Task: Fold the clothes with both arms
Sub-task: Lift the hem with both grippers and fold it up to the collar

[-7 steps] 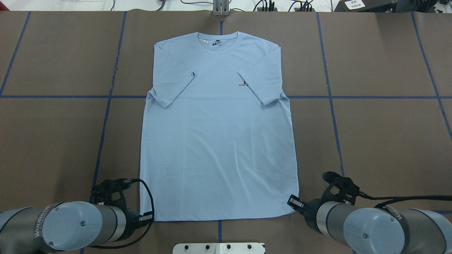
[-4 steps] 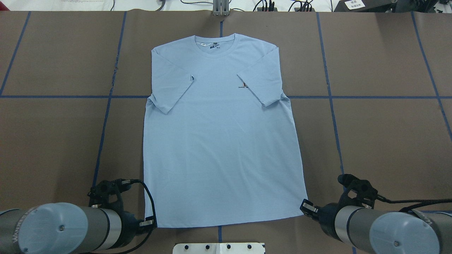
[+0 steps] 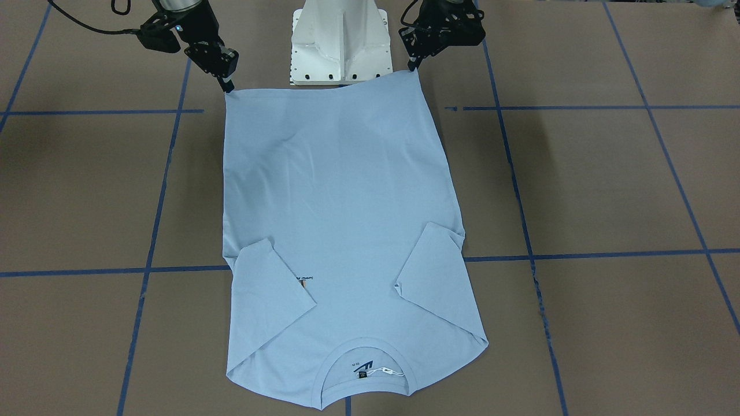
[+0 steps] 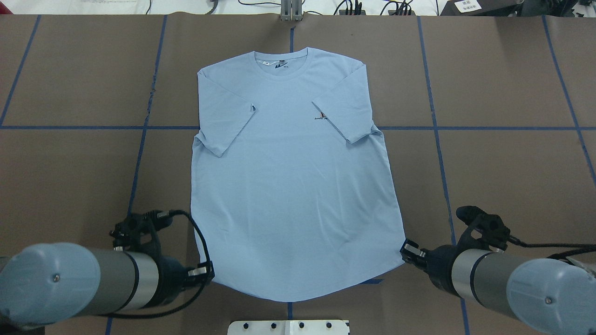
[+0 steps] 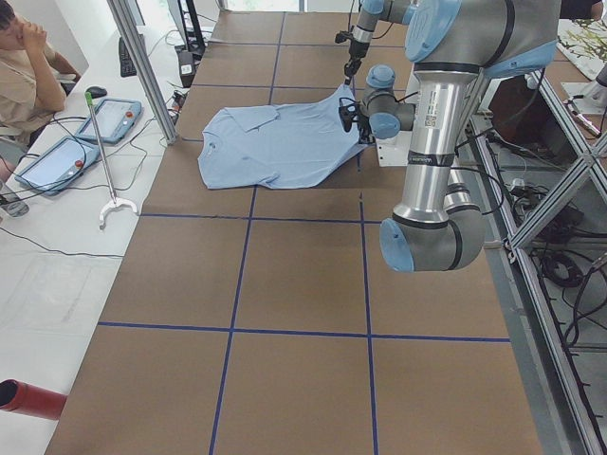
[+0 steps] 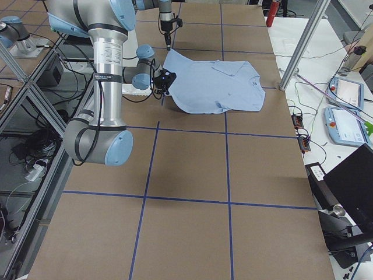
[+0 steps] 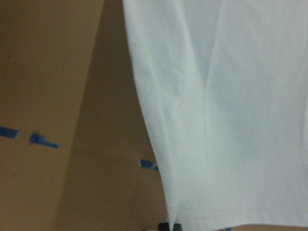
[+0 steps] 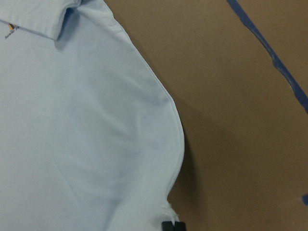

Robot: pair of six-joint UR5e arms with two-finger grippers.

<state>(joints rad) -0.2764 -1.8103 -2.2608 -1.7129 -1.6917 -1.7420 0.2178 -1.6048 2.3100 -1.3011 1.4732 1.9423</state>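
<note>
The light blue T-shirt [image 4: 293, 186] lies face up on the brown table, collar at the far side and both sleeves folded inward. Its chest print [image 4: 320, 116] and collar label [image 4: 281, 65] show. My left gripper [image 4: 205, 272] is shut on the near left hem corner. My right gripper [image 4: 409, 249] is shut on the near right hem corner. Both corners are raised off the table, and the hem sags in a curve between them. In the front-facing view the shirt [image 3: 335, 202] hangs from the left gripper [image 3: 413, 66] and the right gripper [image 3: 227, 86]. Each wrist view shows cloth [image 7: 231, 120] [image 8: 82, 144] pinched at its bottom edge.
The white pedestal base [image 3: 341, 40] stands right behind the hem, between the arms. Blue tape lines [image 4: 139, 153] grid the brown table. Cables and a metal bracket [image 4: 291, 11] line the far edge. An operator [image 5: 24, 57] with tablets sits beyond that far edge.
Both grippers have risen with the hem corners, the right one also moving outward. The hem went from straight and flat to curved and lifted. The collar slid slightly left and toward me.
</note>
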